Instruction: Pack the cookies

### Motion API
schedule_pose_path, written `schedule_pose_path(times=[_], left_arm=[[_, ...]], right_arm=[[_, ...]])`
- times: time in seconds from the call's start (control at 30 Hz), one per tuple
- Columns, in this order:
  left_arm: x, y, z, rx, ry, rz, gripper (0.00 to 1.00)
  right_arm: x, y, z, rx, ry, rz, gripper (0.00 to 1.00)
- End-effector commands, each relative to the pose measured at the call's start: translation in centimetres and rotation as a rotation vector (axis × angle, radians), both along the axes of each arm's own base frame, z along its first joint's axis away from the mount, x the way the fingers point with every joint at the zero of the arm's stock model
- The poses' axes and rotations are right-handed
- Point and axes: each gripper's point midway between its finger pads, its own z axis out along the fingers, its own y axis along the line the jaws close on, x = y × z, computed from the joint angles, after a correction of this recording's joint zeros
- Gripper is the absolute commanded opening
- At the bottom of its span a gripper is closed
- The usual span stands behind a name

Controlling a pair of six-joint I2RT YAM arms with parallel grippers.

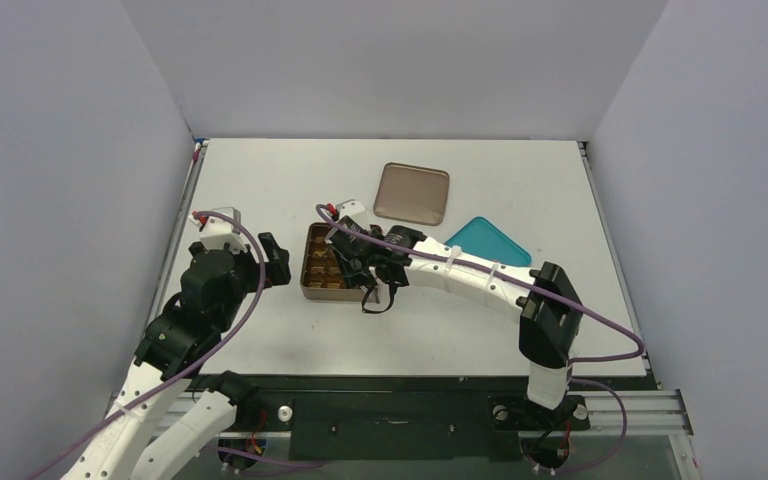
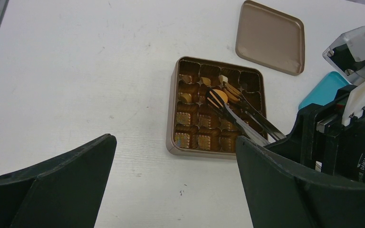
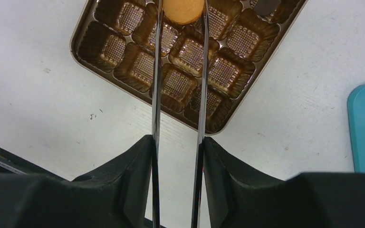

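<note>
Right tool (image 3: 178, 152) pinching tongs (image 3: 156, 95); white scuffed table (image 1: 280, 180), plain grey walls (image 1: 390, 60)

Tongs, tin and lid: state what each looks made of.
Tongs: thin dark polished metal, probably; the blades mirror light. Tin: likely metal, matte bronze-painted walls; its gridded cups glint like gold plastic or foil. Lid: same matte bronze, apparently sheet metal with a rolled rim.

The tabletop (image 2: 76, 71) is white. The tin (image 2: 172, 109) is shiny brown-gold, and its little cups (image 3: 191, 51) have a pattern of tiny squares. The cookie (image 3: 183, 9) over the tin is orange. The tongs (image 3: 155, 95) are dark and shiny. Near the tin are a plain brown lid (image 2: 269, 37) and a teal plate (image 1: 490, 243).
</note>
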Motion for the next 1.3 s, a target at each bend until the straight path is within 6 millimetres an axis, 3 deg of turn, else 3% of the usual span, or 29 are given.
schedule_pose_path(times=[0.0,0.47,0.73,1.03,1.27], left_arm=[[0.6,-0.2,1.3,-0.022,-0.048,0.002,0.97],[0.5,-0.1,1.3,-0.021,-0.048,0.004,0.97],[0.5,-0.1,1.3,-0.02,-0.049,0.006,0.97],[0.5,0.0,1.4,-0.018,-0.051,0.012,0.97],[0.5,-0.1,1.3,-0.019,-0.049,0.006,0.97]], right_arm=[[1.2,0.8,1.8,0.064,-0.046,-0.026,0.38],[1.2,1.0,3.4,0.098,-0.069,-0.03,0.42],[0.9,-0.5,5.2,0.125,-0.11,-0.061,0.39],[0.0,-5.2,7.0,0.143,-0.171,-0.148,0.38],[-0.3,-11.5,5.4,0.12,-0.163,-0.275,0.37]])
